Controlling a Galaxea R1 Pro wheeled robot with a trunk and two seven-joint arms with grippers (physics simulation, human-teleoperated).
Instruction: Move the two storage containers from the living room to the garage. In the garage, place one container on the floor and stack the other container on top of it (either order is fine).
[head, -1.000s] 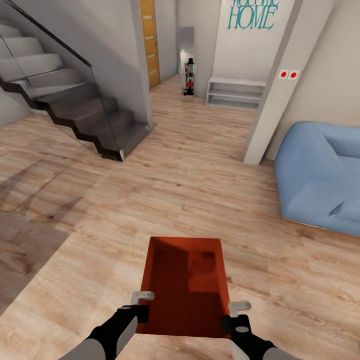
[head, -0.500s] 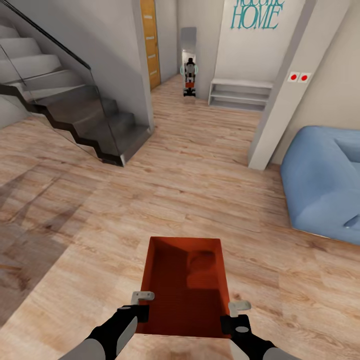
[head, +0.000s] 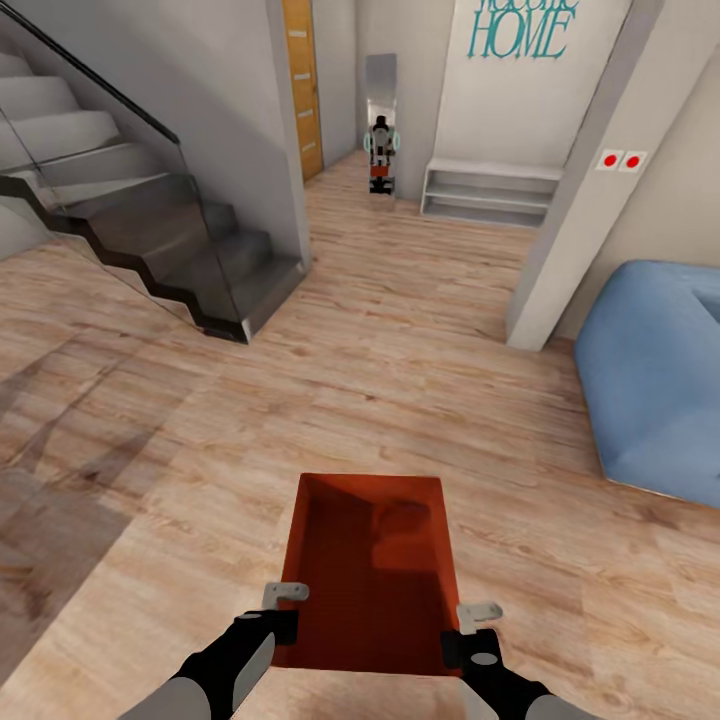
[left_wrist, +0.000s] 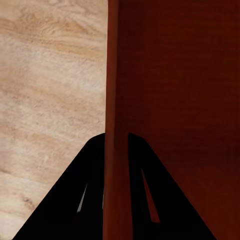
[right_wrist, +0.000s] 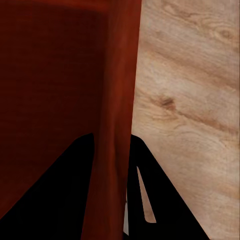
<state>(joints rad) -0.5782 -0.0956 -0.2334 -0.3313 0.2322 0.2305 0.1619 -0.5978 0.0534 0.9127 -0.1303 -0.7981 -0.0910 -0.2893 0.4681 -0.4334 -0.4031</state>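
I carry one orange-red storage container (head: 372, 570) low in front of me over the light wood plank floor (head: 400, 360) of the living room. My left gripper (head: 284, 608) is shut on its left wall near the near corner, and my right gripper (head: 470, 625) is shut on its right wall. In the left wrist view the thin red wall (left_wrist: 116, 120) runs between the two dark fingers (left_wrist: 90, 200). The right wrist view shows the other wall (right_wrist: 117, 110) pinched the same way between the fingers (right_wrist: 142, 200). The bin is open-topped and looks empty inside.
A dark staircase (head: 140, 230) with a glass rail rises at the left. A blue sofa (head: 660, 380) sits at the right, past a white pillar (head: 580, 200). Ahead, a hallway leads past a wooden door (head: 300, 90), a mirror (head: 380, 120) and a low white shelf (head: 490, 190).
The whole view has shifted: the sofa and pillar have slid to the right and the hallway slightly so too, so the camera has moved. The container stays held in both grippers as before.
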